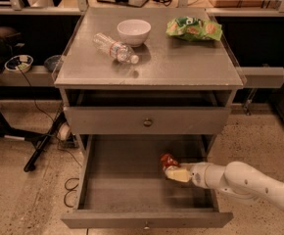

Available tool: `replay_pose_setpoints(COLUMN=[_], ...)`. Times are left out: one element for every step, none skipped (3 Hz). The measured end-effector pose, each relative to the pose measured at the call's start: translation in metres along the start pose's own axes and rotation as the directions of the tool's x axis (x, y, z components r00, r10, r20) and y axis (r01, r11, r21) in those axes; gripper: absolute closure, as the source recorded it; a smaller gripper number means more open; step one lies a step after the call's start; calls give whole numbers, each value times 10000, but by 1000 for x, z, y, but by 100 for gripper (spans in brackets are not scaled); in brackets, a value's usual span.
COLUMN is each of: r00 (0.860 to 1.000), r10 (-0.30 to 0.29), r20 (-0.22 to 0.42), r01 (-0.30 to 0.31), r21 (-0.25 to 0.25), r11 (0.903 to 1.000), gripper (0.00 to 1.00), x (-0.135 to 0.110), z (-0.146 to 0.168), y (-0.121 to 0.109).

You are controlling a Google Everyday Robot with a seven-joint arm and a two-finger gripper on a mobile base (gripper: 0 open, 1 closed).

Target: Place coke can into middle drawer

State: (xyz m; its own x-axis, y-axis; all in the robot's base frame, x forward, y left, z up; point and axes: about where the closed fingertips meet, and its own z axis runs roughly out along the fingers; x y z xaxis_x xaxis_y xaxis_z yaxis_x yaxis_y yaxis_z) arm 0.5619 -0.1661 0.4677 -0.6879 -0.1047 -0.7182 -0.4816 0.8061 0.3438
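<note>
The coke can (168, 161), small and orange-red, is inside the open middle drawer (117, 177), toward its right side and tilted. My gripper (175, 172) reaches in from the right on a white arm, and its pale fingers (179, 175) are closed around the can's lower end. The can is low in the drawer's tray; I cannot tell if it touches the floor. The drawer is pulled far out, with its narrow front panel and small knob (146, 225) at the bottom edge.
The drawer above is shut, with a brass knob (147, 123). On the cabinet top (181, 62) lie a clear plastic bottle (114, 48), a white bowl (133, 31) and a green chip bag (194, 28). Cables and a stand's legs (39, 151) lie left on the floor.
</note>
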Motion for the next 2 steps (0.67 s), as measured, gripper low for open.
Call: replay_pose_setpoints(r00=[9980,9941], r10=[356,593], r20=[-521,-907], r01=[-352,-577], r21=[88,206], r11=[9993,9981], gripper=[100,100], x=[19,33], z=[15,25], y=[-6,-13])
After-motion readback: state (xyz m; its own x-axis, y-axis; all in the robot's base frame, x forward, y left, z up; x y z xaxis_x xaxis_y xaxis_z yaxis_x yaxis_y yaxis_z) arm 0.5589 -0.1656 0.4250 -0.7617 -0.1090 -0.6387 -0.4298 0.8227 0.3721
